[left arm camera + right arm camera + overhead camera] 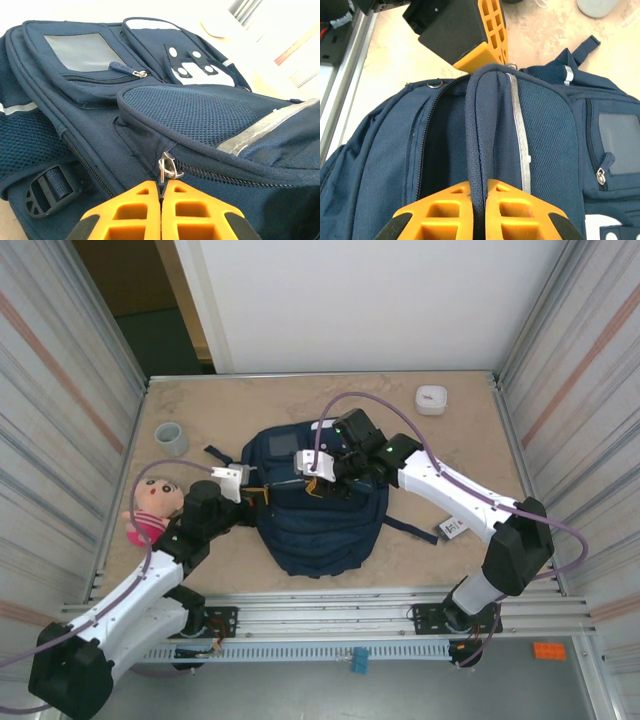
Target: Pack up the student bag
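At student bag's (320, 530) nine o'clock, left fingers (132, 212) pinch zipper pull (169, 167); right fingers (447, 210) clamp flap seam (476, 140), likely tensioning for unzipping.

The table (230, 405) bore the student bag (320, 530), a doll (155, 502) and grey cup (171, 438) to its left, a white tub (431, 399) right

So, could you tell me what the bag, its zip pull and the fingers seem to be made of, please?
The bag looks like matte navy woven fabric, its weave visible, with open mesh panels. The zip pull is probably metal: silvery, glinting. The fingers look like moulded plastic, matte orange with ribbed cut-outs, though rubber is possible.
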